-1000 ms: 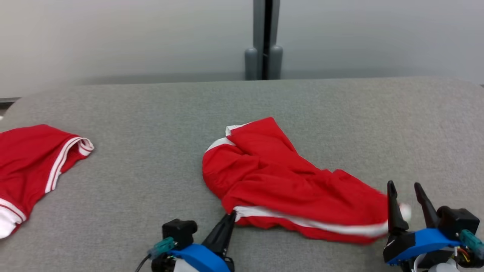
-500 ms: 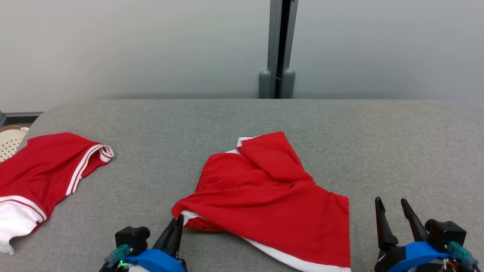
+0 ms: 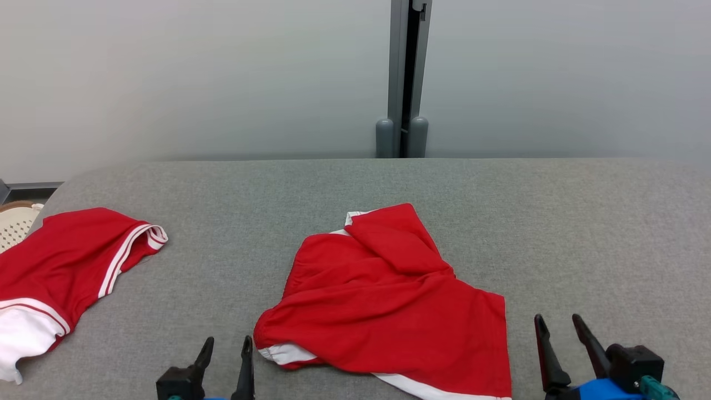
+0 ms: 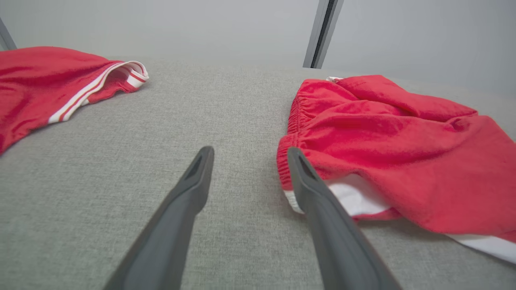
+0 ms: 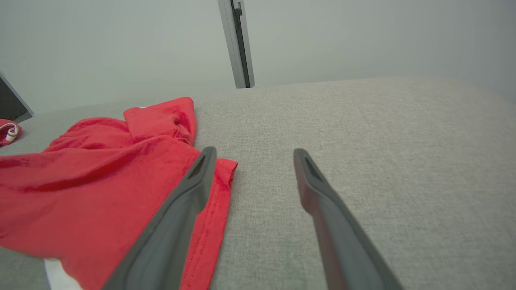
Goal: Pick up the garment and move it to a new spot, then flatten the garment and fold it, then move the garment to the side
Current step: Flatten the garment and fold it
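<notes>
While the garment (image 3: 389,300) lies rumpled in the middle of the bench (image 3: 555,211), a flap folded over its far part and white trim peeking out at the near edge, it reads as set down at its spot and not yet flattened. Look at the left gripper (image 3: 227,340): jaws spread wide, nothing between them, parked just beside the elastic corner on the robot's left, so that corner lies free. On the other side the right gripper (image 3: 557,319) hangs open too, empty, just off the hem. Both sit low at the near edge, flanking the cloth, and that looks well placed for taking two corners and pulling it flat. Now the count: two red pieces, this one and a second garment (image 3: 66,261) with white stripes, well apart at the bench's far left. There are two grippers, four dark fingers, one grey post (image 3: 401,83) behind, and one pale perforated thing (image 3: 14,222) off the left end.
</notes>
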Robot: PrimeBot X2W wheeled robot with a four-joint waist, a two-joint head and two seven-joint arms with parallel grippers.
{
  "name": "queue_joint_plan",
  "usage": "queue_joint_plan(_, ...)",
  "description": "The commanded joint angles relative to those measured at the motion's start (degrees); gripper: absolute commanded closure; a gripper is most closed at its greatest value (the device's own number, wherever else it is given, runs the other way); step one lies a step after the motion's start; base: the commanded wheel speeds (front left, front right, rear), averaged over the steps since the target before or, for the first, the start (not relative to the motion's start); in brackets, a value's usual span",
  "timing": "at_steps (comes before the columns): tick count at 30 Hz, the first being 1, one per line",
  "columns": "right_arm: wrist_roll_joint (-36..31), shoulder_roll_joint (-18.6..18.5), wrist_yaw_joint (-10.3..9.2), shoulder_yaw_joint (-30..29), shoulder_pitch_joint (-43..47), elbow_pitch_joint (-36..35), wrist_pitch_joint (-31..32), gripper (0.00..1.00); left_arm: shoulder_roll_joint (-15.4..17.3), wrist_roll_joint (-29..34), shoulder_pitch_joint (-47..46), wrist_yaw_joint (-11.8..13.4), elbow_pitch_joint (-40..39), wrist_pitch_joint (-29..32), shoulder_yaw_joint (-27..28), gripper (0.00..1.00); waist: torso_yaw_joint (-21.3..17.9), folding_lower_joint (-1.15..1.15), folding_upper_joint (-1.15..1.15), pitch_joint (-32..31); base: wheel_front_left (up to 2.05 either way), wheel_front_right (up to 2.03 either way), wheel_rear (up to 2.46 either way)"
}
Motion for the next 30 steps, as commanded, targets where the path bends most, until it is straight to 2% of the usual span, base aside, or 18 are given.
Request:
queue_joint_plan(1, -0.5, -0.1, 0.00, 0.6, 1.0, 0.6, -0.2, 0.00, -0.6, 2.3, 1.2, 0.0, -0.9, -0.2, 0.7, 0.00, -0.1, 0.01, 0.00, -0.1, 0.00, 0.00, 0.00)
queue_joint_plan(8, -1.0, -0.1, 0.00, 2.9, 1.5, 1.8, -0.2, 0.00, -3.2, 6.5, 3.1, -2.0, -2.0, -0.2, 4.2, 0.00, 0.1, 0.01, 0.00, -0.1, 0.00, 0.00, 0.00)
queue_joint_plan(12, -1.1, -0.1, 0.00, 7.6, 2.0, 7.0, -0.2, 0.00, -3.8, 7.8, 3.2, -3.2, -1.4, -0.2, 5.5, 0.00, 0.6, 0.01, 0.00, 0.2, 0.00, 0.00, 0.00)
queue_joint_plan(17, -0.5, -0.1, 0.00, 10.3, 2.0, 11.9, -0.2, 0.00, -4.5, 8.8, 3.5, -4.3, -1.2, -0.2, 6.7, 0.00, 1.2, 0.01, 0.00, 0.8, 0.00, 0.00, 0.00)
queue_joint_plan(30, 0.9, -0.1, 0.00, 12.8, 6.1, 13.7, 0.2, 0.00, -4.9, 9.5, 3.4, -5.6, -0.5, -0.2, 7.1, 0.00, 2.2, 0.01, 0.00, 1.0, 0.00, 0.00, 0.00)
